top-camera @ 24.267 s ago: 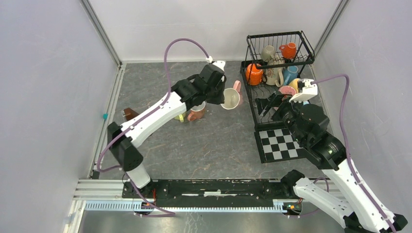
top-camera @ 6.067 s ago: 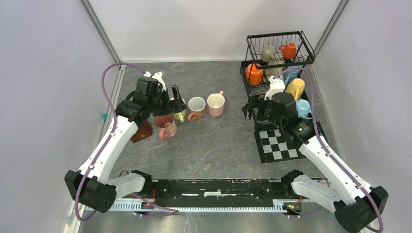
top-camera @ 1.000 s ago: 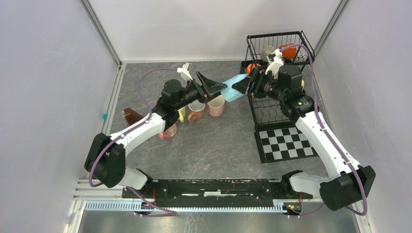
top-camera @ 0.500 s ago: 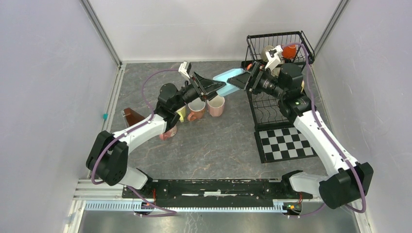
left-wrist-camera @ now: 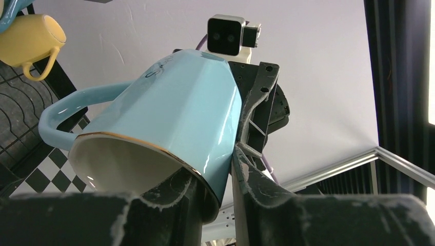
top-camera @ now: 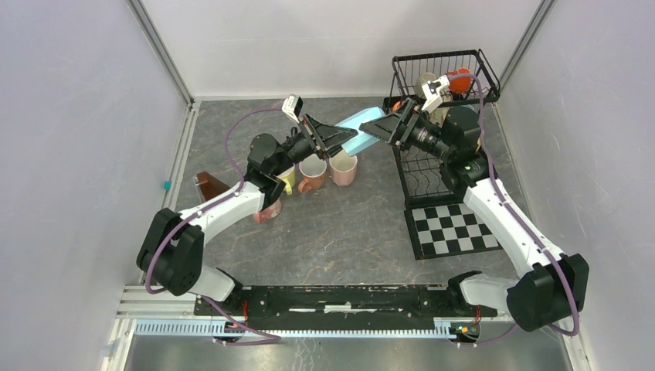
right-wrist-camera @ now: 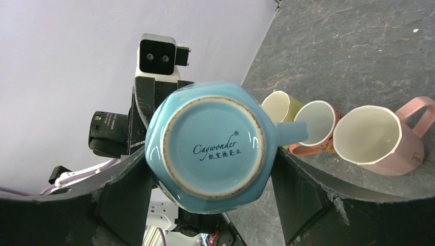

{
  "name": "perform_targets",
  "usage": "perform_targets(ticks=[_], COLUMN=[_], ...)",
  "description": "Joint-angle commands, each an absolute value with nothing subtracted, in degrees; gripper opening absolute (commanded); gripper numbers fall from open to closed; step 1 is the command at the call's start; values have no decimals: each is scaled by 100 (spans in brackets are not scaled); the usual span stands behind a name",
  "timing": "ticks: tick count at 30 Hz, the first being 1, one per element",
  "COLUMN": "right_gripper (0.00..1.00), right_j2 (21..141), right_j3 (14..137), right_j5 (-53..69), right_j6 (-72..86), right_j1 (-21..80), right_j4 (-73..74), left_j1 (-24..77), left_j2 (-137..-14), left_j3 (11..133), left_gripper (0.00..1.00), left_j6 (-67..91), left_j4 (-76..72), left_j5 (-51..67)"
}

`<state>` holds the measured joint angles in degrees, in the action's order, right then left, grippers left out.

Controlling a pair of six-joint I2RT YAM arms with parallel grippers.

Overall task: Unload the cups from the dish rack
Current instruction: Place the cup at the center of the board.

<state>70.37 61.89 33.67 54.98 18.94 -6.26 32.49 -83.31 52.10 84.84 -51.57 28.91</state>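
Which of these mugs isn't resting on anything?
The light blue mug: it hangs in mid-air, held between the left gripper and right gripper, while the others sit on the table or in the dish rack.

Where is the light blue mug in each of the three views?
Top external: light blue mug, upper centre, left of the dish rack.
Left wrist: light blue mug at centre, mouth toward the camera.
Right wrist: light blue mug at centre, base toward the camera.
Landmark: checkered mat, in top external and at left wrist's lower left only.
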Motion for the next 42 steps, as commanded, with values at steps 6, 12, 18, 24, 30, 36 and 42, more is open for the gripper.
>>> perform_targets(ticks=[6,12,18,24,30,36,42], right_gripper=[11,45,75,98,98,98,98], right_j2=[6858,6780,6759,6682,6639,6631,6463], right_j3=[5918,5700,5629,5569,5493,5442,5606], right_j5=[3572,3520,3514,3482,3482,3444,3136], right_j6=[5752,5887,5961,5959,5968,5908,5255], right_j1=[1917,1918,1927,1936,1932,1933,1932], right_j4=[-1558,-1768,-1897,-1952,-2037,-2012,-1225], left_j1=[3280,3281,3281,3280,3279,3281,3283], left_j2=[-8116,-7937,-7816,-7679,-7643,-7530,-7267], left_j3=[5532,5597,5542,5384,5388,5380,5422], left_gripper=[2,2,2,2,2,2,2], left_j6=[8440,8149,8114,8073,8085,8044,7674], left_j4=[-5536,-5344,-5463,-5626,-5669,-5436,-4776], left_j5=[2888,2578,2114,1683,1557,1492,1476])
